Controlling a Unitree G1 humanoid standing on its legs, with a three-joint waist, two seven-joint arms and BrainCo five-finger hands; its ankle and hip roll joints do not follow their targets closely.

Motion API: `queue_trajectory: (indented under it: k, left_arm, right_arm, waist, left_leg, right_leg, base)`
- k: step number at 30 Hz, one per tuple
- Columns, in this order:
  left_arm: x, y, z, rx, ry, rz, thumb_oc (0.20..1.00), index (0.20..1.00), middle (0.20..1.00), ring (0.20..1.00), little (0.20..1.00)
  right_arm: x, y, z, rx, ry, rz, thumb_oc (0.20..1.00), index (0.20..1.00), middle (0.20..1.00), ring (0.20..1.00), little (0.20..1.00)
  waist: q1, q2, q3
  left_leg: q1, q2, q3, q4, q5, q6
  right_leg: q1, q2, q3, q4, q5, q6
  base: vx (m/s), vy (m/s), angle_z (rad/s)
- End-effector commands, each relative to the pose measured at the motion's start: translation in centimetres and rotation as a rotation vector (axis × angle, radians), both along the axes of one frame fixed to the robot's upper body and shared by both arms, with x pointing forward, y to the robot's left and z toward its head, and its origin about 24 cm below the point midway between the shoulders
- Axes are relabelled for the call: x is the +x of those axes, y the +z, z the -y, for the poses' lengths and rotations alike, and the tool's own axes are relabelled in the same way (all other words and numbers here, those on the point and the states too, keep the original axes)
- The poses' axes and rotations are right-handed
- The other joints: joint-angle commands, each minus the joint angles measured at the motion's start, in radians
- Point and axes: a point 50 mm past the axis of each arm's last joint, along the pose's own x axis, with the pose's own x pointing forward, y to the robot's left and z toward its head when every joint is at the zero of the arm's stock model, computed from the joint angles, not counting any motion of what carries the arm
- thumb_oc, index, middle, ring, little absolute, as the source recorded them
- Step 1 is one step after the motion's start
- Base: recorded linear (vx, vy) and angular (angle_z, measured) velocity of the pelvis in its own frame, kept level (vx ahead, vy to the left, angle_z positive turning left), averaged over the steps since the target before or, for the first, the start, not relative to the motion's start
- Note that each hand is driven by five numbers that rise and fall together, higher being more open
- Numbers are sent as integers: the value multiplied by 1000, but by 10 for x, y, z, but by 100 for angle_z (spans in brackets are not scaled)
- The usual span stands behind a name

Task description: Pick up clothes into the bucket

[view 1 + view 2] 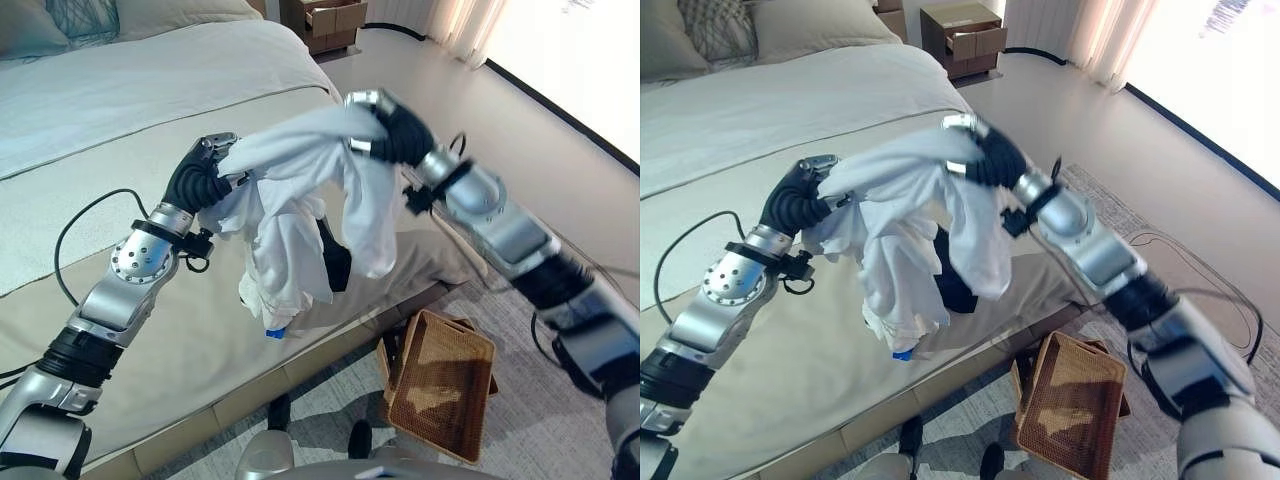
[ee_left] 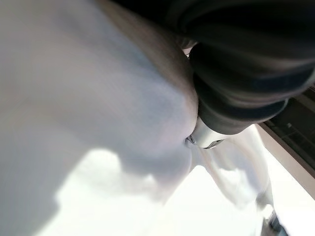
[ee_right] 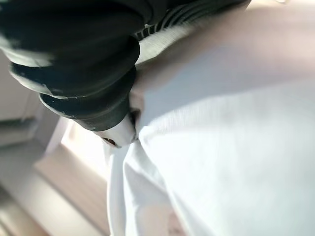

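Nearest to us, a woven brown basket [image 1: 440,395] stands tilted on the patterned rug [image 1: 520,440], just beside the near edge of the bed [image 1: 200,330]. The rug and bare floor to the right of the bed lie open, running back toward a window.

Above the bed's near edge we hold a white garment [image 1: 300,200] in the air between both hands. Our left arm rises from the lower left with its wrist bent, and the left hand [image 1: 212,152] meets the garment's left end; its fingers are curled over the cloth, gripping it. Our right arm reaches in from the lower right, and the right hand [image 1: 372,125] sits at the garment's upper right, higher than the left hand; its fingers too are closed, gripping the cloth. The garment stretches between the two hands and hangs in loose folds below them, clear of the bed, with a separate dark garment lying on the bed behind it.

Farther back on the bed lie pillows [image 1: 800,28]. Beyond the bed's far corner stands a wooden nightstand [image 1: 962,38] with an open drawer.
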Motion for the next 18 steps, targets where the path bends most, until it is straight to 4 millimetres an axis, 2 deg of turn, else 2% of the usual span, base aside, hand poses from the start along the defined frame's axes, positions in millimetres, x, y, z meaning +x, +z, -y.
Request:
queue_trajectory:
  k: [1, 2, 3, 6, 8, 10, 11, 12, 18]
  left_arm:
    - [5, 37, -59, 10, 333, 156, 200, 200, 200, 200, 200]
    - [8, 36, -66, 19, 389, 152, 263, 263, 263, 263, 263]
    - [12, 39, -73, 36, 462, 167, 1000, 1000, 1000, 1000, 1000]
    - [21, 37, -87, 55, 604, 161, 1000, 1000, 1000, 1000, 1000]
    - [22, 37, -89, 40, 627, 161, 1000, 1000, 1000, 1000, 1000]
    - [26, 28, -100, -1, 713, 128, 1000, 1000, 1000, 1000, 1000]
    - [26, 28, -100, -2, 713, 128, 1000, 1000, 1000, 1000, 1000]
    - [25, 24, -103, -28, 736, 120, 1000, 1000, 1000, 1000, 1000]
    - [24, 7, -117, 6, 834, 55, 1000, 1000, 1000, 1000, 1000]
  right_arm:
    - [-7, 66, 15, 195, -90, 261, 200, 200, 200, 200, 200]
    - [-8, 74, 14, 196, -101, 290, 200, 200, 200, 200, 200]
    - [-9, 85, 14, 200, -126, 332, 200, 200, 200, 200, 200]
    - [-10, 106, 13, 211, -177, 405, 200, 200, 200, 200, 200]
    - [-12, 111, 12, 220, -182, 421, 200, 200, 200, 200, 200]
    - [-18, 128, 12, 238, -206, 477, 200, 200, 200, 200, 200]
    - [-18, 128, 12, 238, -206, 477, 200, 200, 200, 200, 200]
    - [-24, 139, 15, 245, -217, 519, 200, 200, 200, 200, 200]
    - [-30, 167, 39, 294, -324, 601, 200, 200, 200, 200, 200]
  waist:
    - [26, -72, -61]
    - [24, -76, -64]
    - [23, -80, -64]
    - [19, -90, -69]
    - [16, -89, -70]
    - [5, -92, -75]
    - [5, -92, -75]
    - [-1, -93, -78]
    - [-19, -100, -95]
  left_leg:
    - [81, -42, 23, 32, -139, 41]
    - [78, -42, 24, 34, -139, 41]
    - [74, -43, 25, 37, -141, 41]
    - [64, -47, 29, 43, -143, 44]
    - [60, -48, 31, 45, -144, 45]
    - [55, -51, 40, 48, -148, 49]
    - [55, -51, 40, 48, -148, 49]
    - [52, -54, 45, 52, -152, 51]
    - [57, -56, 59, 48, -158, 53]
  right_leg:
    - [-64, -43, 61, 60, 9, 37]
    - [-67, -43, 62, 61, 10, 37]
    - [-72, -43, 64, 62, 11, 38]
    - [-81, -44, 71, 63, 13, 40]
    - [-86, -44, 76, 66, 13, 40]
    - [-91, -46, 86, 66, 16, 44]
    - [-91, -46, 86, 66, 16, 44]
    - [-95, -47, 92, 66, 18, 46]
    - [-95, -50, 106, 58, 23, 55]
  base:
    - [0, 0, 0]
    - [0, 0, 0]
    - [0, 0, 0]
    - [9, 24, 1]
    - [16, 39, -1]
    - [22, 53, -2]
    - [24, 50, -2]
    - [31, 45, -4]
    - [38, 41, -9]
